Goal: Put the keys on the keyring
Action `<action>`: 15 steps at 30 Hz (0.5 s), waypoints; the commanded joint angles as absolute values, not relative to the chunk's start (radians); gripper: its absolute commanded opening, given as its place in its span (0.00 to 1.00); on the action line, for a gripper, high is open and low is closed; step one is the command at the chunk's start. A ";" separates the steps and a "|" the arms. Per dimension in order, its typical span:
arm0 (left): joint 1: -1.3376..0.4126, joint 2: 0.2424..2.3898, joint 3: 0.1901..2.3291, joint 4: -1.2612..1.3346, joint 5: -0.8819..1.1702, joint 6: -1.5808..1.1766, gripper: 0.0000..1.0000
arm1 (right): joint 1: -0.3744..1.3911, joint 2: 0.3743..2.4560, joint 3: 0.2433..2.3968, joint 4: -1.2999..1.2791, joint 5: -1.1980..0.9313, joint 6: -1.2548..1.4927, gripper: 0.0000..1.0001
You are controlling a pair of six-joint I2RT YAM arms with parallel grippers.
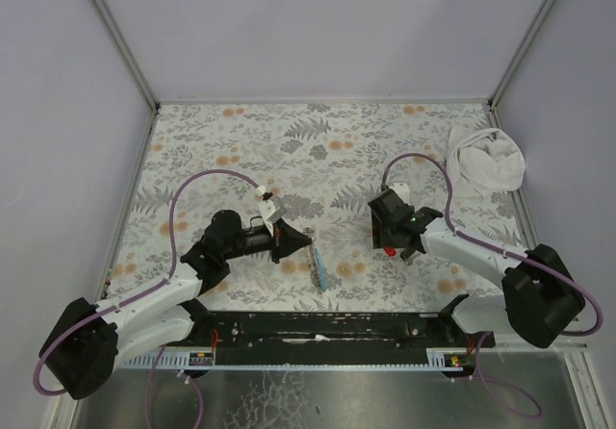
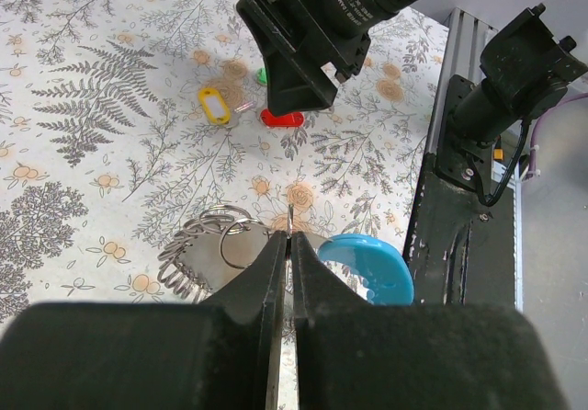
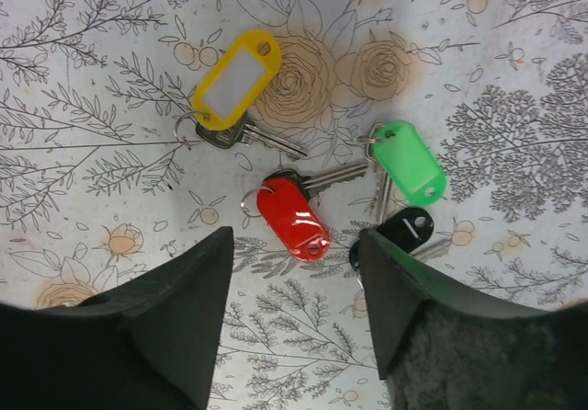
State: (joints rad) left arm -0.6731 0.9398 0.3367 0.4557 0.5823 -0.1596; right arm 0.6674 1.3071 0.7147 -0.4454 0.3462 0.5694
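red key [image 3: 292, 217] between right fingers [image 3: 188, 318]; left fingers [image 2: 243, 300] pinch the keyring [image 2: 369, 265]

Red key [image 3: 292, 219] flanked by right jaws, held apart; thin strips of bare counter [image 1: 318, 131] left either side of it. Black key [image 3: 409, 229] partly hidden behind one jaw; green key [image 3: 411, 162] crowded just beside. Yellow key [image 3: 234, 84] set apart, approach open around it. Yellow, red and green keys visible from left arm [image 1: 173, 294] beside right gripper [image 1: 462, 251]. Far counter unobstructed; cloth [image 1: 486, 160] confined to far right corner.

Glossy plastic heads on metal keys [image 3: 292, 219], shiny wire keyring [image 2: 195, 249], matt black right pincer fingers [image 3: 156, 327].
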 commanded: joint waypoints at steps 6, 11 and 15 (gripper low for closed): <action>-0.673 0.939 0.364 0.479 0.576 -0.150 0.00 | 0.670 1.373 0.750 -0.389 0.317 0.565 0.51; -0.673 0.946 0.367 0.476 0.574 -0.149 0.00 | 0.670 1.411 0.759 -0.388 0.293 0.568 0.42; -0.673 0.945 0.368 0.475 0.576 -0.149 0.00 | 0.670 1.427 0.767 -0.350 0.269 0.550 0.40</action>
